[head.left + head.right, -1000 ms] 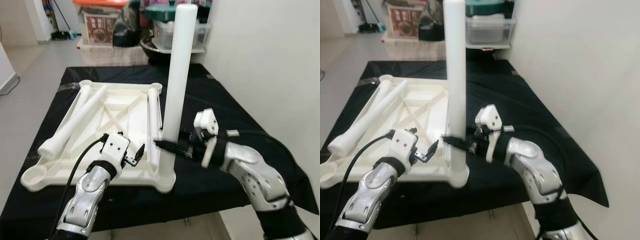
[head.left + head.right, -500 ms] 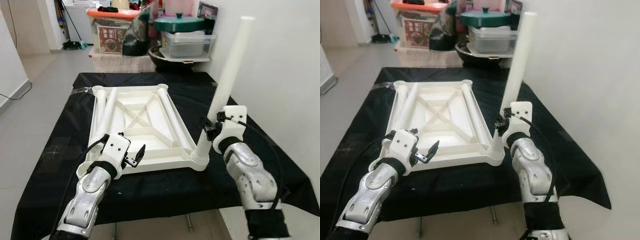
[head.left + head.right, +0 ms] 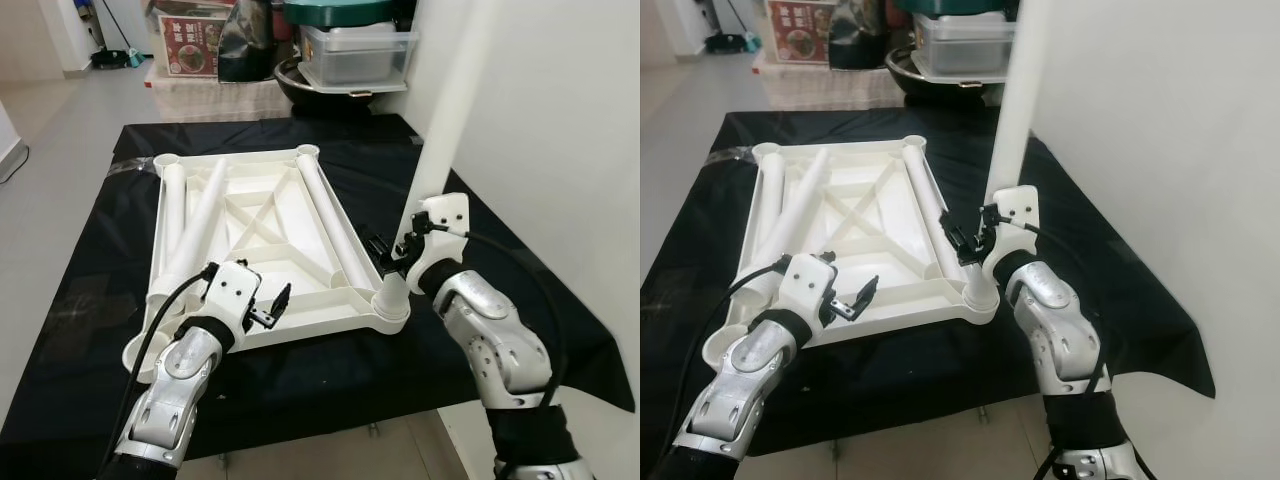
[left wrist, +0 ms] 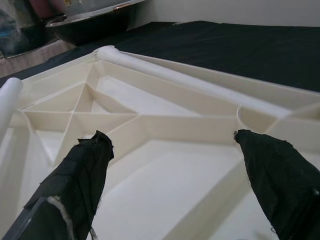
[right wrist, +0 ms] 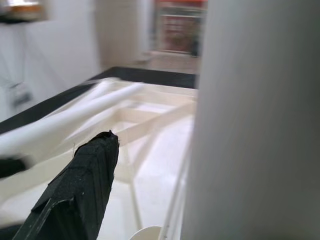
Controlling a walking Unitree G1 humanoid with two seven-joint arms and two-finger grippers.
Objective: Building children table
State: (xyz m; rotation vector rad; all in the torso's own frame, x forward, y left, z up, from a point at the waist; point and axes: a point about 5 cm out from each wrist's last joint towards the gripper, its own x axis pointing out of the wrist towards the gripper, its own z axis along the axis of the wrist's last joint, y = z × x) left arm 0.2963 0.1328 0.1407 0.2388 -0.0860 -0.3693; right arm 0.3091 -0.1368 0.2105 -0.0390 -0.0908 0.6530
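Upturned white plastic tabletop on black cloth-covered table, right gripper open at tall white cylindrical leg upright in near right corner socket, left gripper fingers spread wide over near edge, holding nothing

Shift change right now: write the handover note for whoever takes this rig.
Right gripper: open at the upright leg low down, just above the near right corner socket of the upturned tabletop.
Left gripper: open, holding nothing, hovering over the tabletop's near edge.
Things: the tabletop lies upside down on the black cloth; three loose legs lie along it.
Done: one leg stands in its socket, leaning slightly; whether it is fully seated cannot be told.
Left: seat that leg, then fit the other three.
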